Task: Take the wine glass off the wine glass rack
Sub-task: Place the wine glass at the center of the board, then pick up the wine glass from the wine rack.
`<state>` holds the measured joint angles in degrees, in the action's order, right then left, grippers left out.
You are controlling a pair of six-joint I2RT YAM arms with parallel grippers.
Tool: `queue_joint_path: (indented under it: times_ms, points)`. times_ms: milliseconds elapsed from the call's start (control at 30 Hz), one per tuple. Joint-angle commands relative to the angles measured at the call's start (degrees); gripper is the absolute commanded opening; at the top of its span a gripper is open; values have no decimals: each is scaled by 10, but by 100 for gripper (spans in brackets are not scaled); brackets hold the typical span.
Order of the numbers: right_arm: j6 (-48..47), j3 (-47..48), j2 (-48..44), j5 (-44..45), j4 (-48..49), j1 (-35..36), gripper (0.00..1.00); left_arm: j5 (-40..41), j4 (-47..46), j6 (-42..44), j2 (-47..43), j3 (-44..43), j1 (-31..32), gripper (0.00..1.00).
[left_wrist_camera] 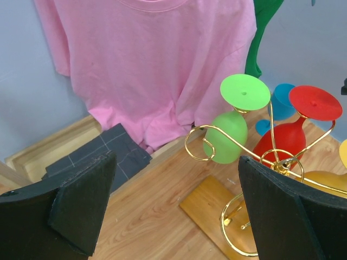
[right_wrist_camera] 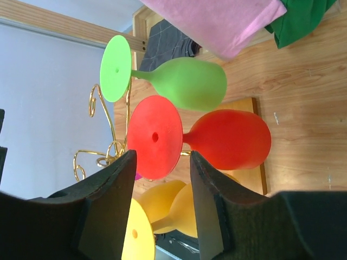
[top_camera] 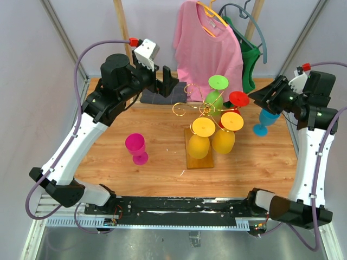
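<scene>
The wine glass rack (top_camera: 199, 157), gold wire on a wooden base, stands mid-table. A green (top_camera: 216, 95), a red (top_camera: 238, 99), an orange (top_camera: 224, 135) and a yellow wine glass (top_camera: 199, 140) hang from it upside down. My right gripper (top_camera: 259, 97) is open just right of the red glass; in the right wrist view (right_wrist_camera: 161, 173) the edge of the red foot (right_wrist_camera: 154, 135) lies between the fingertips, apart from them. My left gripper (top_camera: 167, 81) is open and empty, behind and left of the rack; the left wrist view (left_wrist_camera: 176, 187) looks over the base (left_wrist_camera: 214, 208) and the green glass (left_wrist_camera: 227, 138).
A magenta glass (top_camera: 136, 147) stands on the table at the left. A blue glass (top_camera: 265, 122) stands at the right, under my right arm. A folded dark grey cloth (top_camera: 162, 96) lies at the back. A pink T-shirt (top_camera: 209, 46) and a green garment (top_camera: 248, 62) hang behind.
</scene>
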<state>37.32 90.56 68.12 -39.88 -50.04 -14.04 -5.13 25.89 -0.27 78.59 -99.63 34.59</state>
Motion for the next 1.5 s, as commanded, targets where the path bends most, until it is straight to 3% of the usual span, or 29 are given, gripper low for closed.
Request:
queue_joint_path:
  times_ms: [0,200,500,867,1233,1467]
  points:
    - [-1,2,-44,-3,-26,-11,47,-9,-5,-10,-13,7,0,99]
    - [-7,-38,-114,-15,-89,-11,50,-7,-5,-1,-13,10,0,99]
    - [9,-89,-173,-52,-114,-11,46,-8,-5,1,-3,1,0,99]
    - [13,-76,-135,-36,-76,-11,44,-9,1,6,6,-14,0,99]
    - [-26,-19,-158,-6,-181,-11,47,-90,42,-27,-6,4,7,99]
    - [-51,22,-169,-2,-277,-11,49,-68,40,-21,-15,21,10,99]
